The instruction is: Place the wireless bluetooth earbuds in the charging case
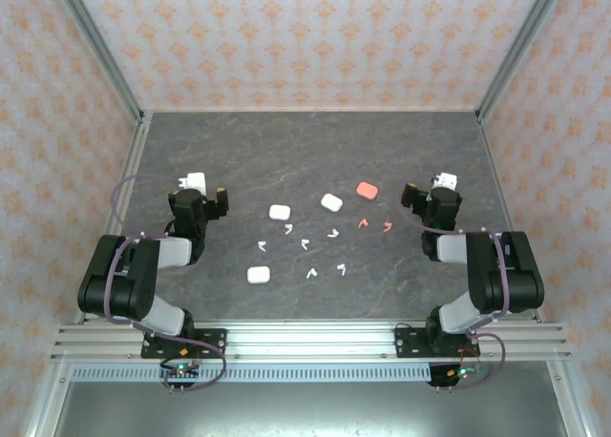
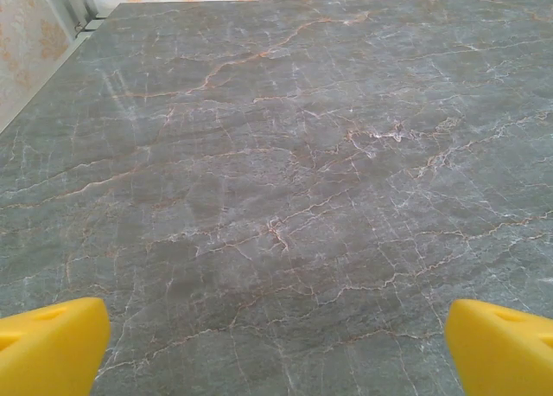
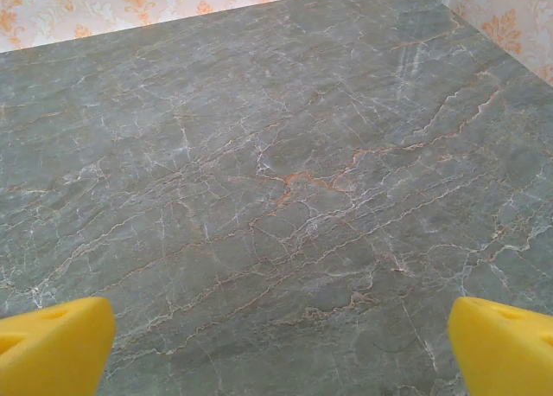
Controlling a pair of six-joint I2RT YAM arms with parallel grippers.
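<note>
Over the grey stone table (image 1: pixel 315 151), from above, white and coral earbuds (image 1: pixel 305 243) lie scattered mid-table among three white cases (image 1: pixel 279 211) and a coral case (image 1: pixel 367 188). The left gripper (image 1: pixel 218 202) and right gripper (image 1: pixel 412 193) flank them, well apart. From the left wrist, yellow fingers (image 2: pixel 52 344) stand wide apart over bare stone; from the right wrist, its fingers (image 3: pixel 56 344) do likewise, holding nothing. No earbud looks seated yet; the first move likely demands reaching inward and a fine pinch.
</note>
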